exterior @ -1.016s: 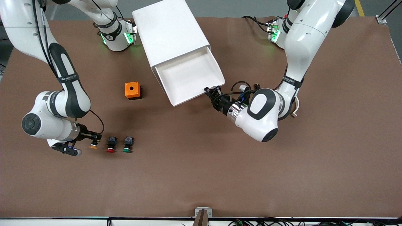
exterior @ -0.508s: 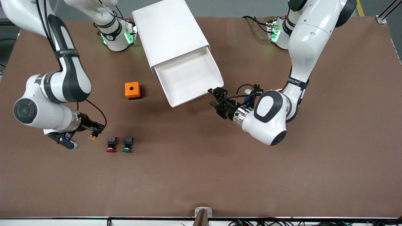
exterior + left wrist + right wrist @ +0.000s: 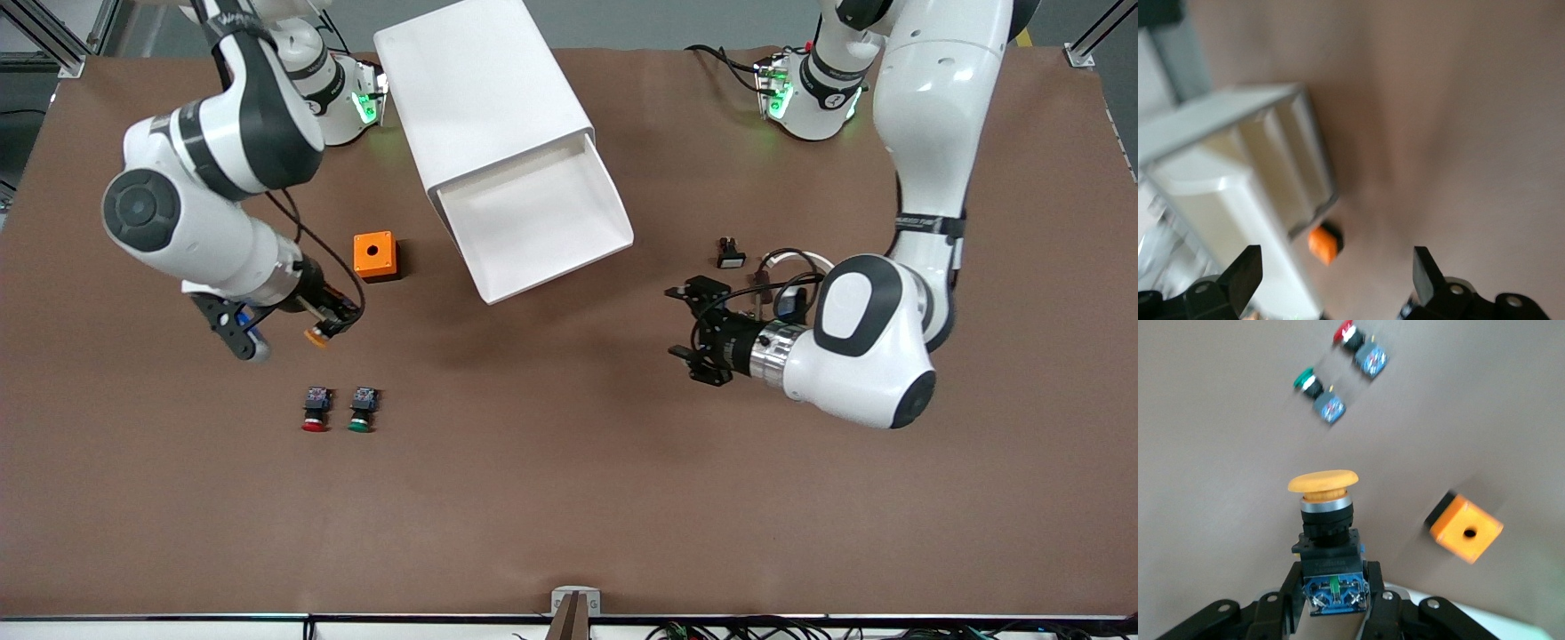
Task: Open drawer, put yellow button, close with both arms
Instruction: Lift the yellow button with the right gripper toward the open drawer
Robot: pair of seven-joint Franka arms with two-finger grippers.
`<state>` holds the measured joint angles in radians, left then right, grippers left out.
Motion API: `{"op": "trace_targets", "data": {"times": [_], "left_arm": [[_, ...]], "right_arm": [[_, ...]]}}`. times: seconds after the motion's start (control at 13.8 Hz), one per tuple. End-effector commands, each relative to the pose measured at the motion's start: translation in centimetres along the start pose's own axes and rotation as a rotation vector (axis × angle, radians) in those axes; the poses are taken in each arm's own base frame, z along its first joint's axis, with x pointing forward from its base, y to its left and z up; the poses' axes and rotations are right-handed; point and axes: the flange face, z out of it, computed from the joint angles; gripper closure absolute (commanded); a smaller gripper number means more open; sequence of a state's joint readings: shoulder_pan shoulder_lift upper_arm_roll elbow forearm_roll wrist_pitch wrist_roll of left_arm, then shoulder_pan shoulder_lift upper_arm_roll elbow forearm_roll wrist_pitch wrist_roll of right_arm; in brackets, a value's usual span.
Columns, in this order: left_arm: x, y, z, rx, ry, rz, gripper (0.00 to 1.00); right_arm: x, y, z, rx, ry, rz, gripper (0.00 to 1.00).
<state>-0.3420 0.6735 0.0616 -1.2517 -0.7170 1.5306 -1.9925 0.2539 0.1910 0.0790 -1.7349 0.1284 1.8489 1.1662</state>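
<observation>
The small yellow-capped push button (image 3: 1328, 540) with black body and bluish terminal block is pinched in the right gripper (image 3: 331, 320), now lifted off the brown tabletop (image 3: 569, 498). The left gripper (image 3: 698, 333), jaws spread, has been drawn away from the open shallow white plastic drawer (image 3: 533, 213).

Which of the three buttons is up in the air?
The yellow button. The right gripper holds it above the table, while the red button and green button sit side by side on it.
</observation>
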Motion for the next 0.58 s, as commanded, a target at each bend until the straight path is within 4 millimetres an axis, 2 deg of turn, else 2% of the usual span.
{"op": "trace_targets", "data": {"times": [0.0,0.07,0.22,0.36,0.51], "left_arm": [[0.8,-1.2,-1.4,-0.095,0.205,0.144,0.01],[1.4,-1.3,-1.7,-0.126,0.315,0.223,0.01],[1.7,-2.0,-3.4,-0.158,0.424,0.361,0.01],[2.5,-1.6,-4.1,-0.153,0.481,0.458,0.01],[2.3,-1.6,-5.1,-0.189,0.558,0.550,0.00]], "right_arm": [[-5.1,-0.9,-0.9,0.021,-0.007,0.114,0.96],[-7.2,-1.5,-0.8,0.028,-0.003,0.144,0.96],[-11.2,-2.7,-0.5,0.054,0.001,0.205,0.95],[-14.3,-3.6,0.0,0.075,0.002,0.251,0.95],[-16.9,-4.4,0.2,0.113,0.007,0.291,0.95]]}}
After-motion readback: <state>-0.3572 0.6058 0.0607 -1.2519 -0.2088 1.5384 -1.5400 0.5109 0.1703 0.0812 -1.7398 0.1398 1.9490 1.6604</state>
